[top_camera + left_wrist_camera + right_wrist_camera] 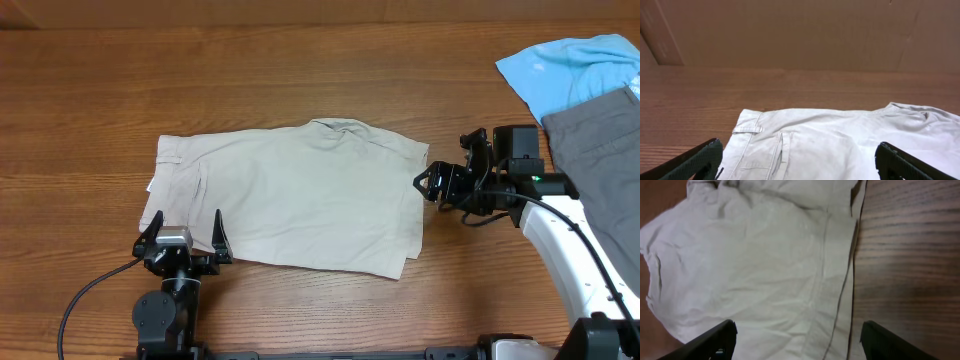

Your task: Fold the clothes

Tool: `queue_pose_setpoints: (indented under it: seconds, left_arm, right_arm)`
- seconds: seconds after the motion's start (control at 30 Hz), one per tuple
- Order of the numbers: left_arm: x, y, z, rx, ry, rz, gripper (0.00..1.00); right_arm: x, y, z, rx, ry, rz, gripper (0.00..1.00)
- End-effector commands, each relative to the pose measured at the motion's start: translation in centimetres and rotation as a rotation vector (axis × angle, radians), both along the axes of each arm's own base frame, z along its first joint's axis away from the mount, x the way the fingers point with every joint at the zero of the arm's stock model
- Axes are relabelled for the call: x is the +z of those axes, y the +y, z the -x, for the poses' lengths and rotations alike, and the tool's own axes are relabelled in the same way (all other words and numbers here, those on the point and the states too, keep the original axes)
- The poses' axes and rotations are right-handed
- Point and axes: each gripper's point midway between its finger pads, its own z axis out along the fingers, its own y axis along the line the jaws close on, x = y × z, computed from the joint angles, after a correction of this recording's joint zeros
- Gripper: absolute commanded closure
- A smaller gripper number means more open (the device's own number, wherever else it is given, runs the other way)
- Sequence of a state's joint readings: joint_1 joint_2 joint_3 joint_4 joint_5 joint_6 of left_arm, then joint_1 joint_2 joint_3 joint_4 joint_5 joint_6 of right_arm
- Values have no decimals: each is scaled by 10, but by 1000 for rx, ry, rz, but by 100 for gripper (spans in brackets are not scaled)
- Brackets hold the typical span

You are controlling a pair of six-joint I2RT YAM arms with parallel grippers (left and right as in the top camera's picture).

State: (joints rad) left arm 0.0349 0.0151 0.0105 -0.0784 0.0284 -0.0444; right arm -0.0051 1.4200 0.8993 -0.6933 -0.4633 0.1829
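The clothes, a pair of beige shorts (290, 195), lie flat across the middle of the wooden table, waistband to the left. My left gripper (188, 225) stands open at their front left corner, its two fingers straddling the waistband end. In the left wrist view the shorts (840, 145) with their welt pocket (782, 152) fill the space between the spread fingers of the left gripper (797, 161). My right gripper (425, 185) is at the shorts' right hem. Its wrist view shows the right gripper (797, 339) open over the stitched hem (840, 285), one finger above cloth, the other above bare wood.
A light blue shirt (570, 65) and grey trousers (600, 150) are piled at the far right edge, just behind the right arm. A black cable (85, 295) loops beside the left arm's base. Bare wood (300, 60) lies behind the shorts.
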Motion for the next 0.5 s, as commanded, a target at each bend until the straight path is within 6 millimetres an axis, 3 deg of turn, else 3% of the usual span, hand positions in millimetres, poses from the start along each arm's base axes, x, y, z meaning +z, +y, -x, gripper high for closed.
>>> queue_pose_setpoints:
  seconds: [0.0, 0.3, 0.47]
  left_arm:
    - [0, 3, 0, 10, -7, -23, 0]
    - [0, 3, 0, 10, -7, -23, 0]
    - [0, 3, 0, 10, -7, -23, 0]
  right_arm:
    - [-11, 1, -6, 3, 0, -9, 17]
    - [-63, -12, -34, -94, 57, 43, 17]
    - [-78, -9, -42, -89, 59, 24, 18]
